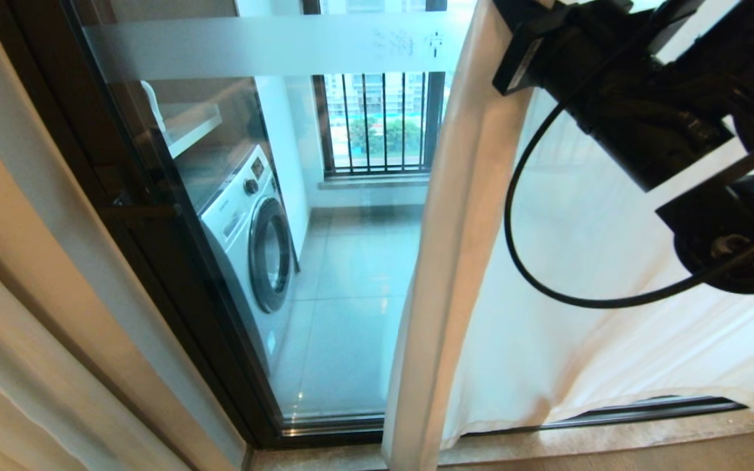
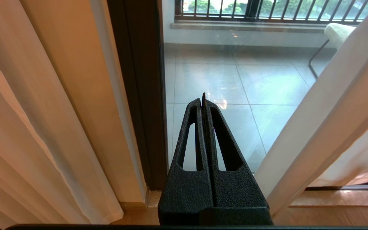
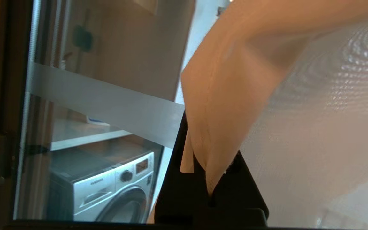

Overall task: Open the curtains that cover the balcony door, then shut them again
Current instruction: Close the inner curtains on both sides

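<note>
The right panel of the curtains [image 1: 455, 261] hangs in front of the balcony door [image 1: 351, 281], its hemmed edge slanting down across the glass. In the right wrist view my right gripper [image 3: 207, 166] is shut on that hemmed edge [image 3: 222, 95], and the fabric hides the fingertips. My right arm [image 1: 645, 98] shows in the upper right of the head view, in front of the sheer cloth. My left gripper [image 2: 203, 99] is shut on nothing, low by the door's dark frame [image 2: 139, 95]. Between the frame and the right panel [image 2: 324, 127] the glass is uncovered.
Behind the glass stand a washing machine [image 1: 252, 242], a barred railing window [image 1: 377, 124] and a chair [image 2: 337, 32] on grey tiles. Pale fabric folds [image 2: 27, 127] hang gathered left of the frame. A frosted band [image 1: 272, 46] crosses the glass. A stone sill [image 1: 612, 445] runs along the door's bottom.
</note>
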